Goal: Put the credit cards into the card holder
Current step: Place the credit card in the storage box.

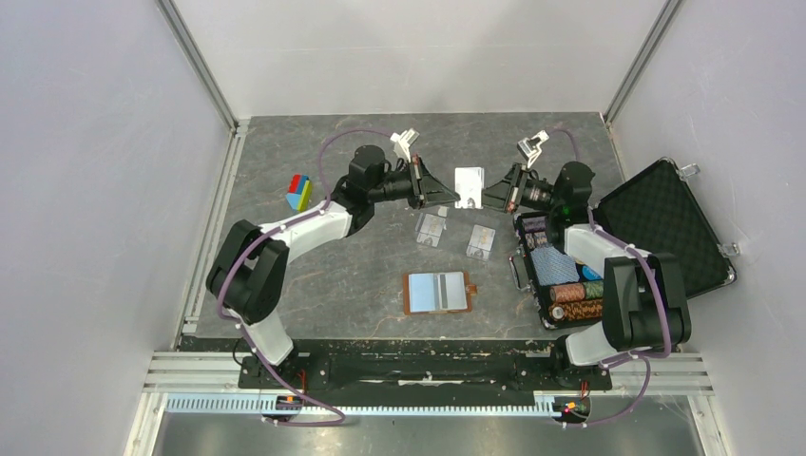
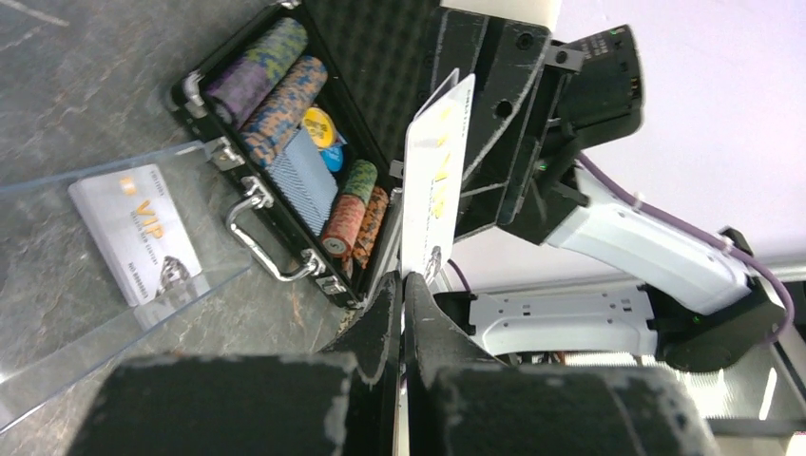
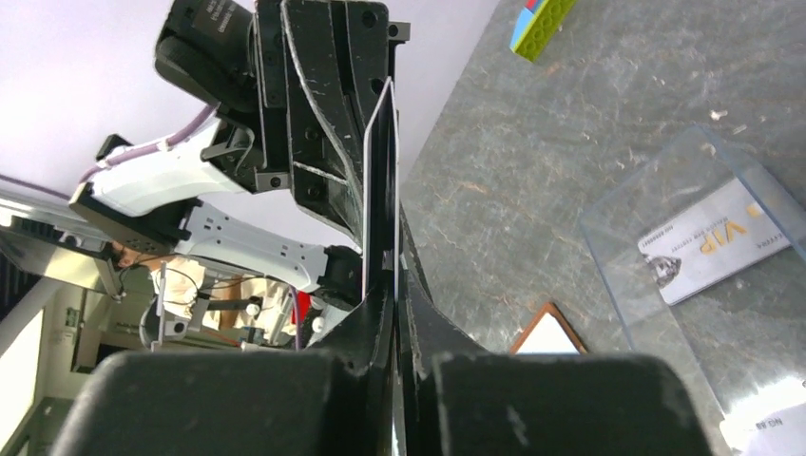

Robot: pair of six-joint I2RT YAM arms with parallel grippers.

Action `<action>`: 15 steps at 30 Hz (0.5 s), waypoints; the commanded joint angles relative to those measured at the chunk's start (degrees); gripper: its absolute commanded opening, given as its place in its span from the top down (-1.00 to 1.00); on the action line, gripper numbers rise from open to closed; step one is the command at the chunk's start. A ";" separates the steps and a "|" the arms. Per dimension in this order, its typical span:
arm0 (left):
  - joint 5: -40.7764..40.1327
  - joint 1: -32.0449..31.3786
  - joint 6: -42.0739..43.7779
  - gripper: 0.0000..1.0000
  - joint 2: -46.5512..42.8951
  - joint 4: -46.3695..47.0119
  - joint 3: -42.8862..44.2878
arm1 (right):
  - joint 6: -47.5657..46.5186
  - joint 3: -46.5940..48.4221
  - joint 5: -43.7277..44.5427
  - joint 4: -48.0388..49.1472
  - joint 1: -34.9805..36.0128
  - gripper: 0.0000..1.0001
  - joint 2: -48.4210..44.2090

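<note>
Pinched two overlapping credit cards [image 1: 470,183] in mid-air from opposite ends, with left pincer [image 1: 454,194] and right pincer [image 1: 485,196] both pressed onto them, well apart from the open card holder [image 1: 437,293] on the tabletop [image 1: 314,285]. Judged a handover (one grip to hold firm, the other to ease off squarely). Found another credit card [image 2: 138,233] in a clear tray [image 2: 47,313] and poker chips [image 2: 285,95] in the black case [image 1: 665,223].

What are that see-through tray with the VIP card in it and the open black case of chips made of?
The see-through flat tray looks like glossy hard clear plastic: the table shows through and its edges catch light. The open black case could be plastic or coated metal; its lid lining looks like dimpled foam, its curved silver handle like polished metal.
</note>
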 commanded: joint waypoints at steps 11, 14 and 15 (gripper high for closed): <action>-12.60 1.99 12.11 0.96 -8.17 -21.25 -3.50 | -41.59 13.59 12.60 -52.15 0.06 1.00 -0.96; -14.81 2.18 13.81 0.95 -9.81 -24.32 -3.36 | -46.92 14.65 14.71 -58.58 0.37 1.00 0.44; -15.14 2.21 14.21 0.95 -10.08 -24.82 -3.34 | -48.93 14.81 15.47 -60.30 0.76 1.00 0.76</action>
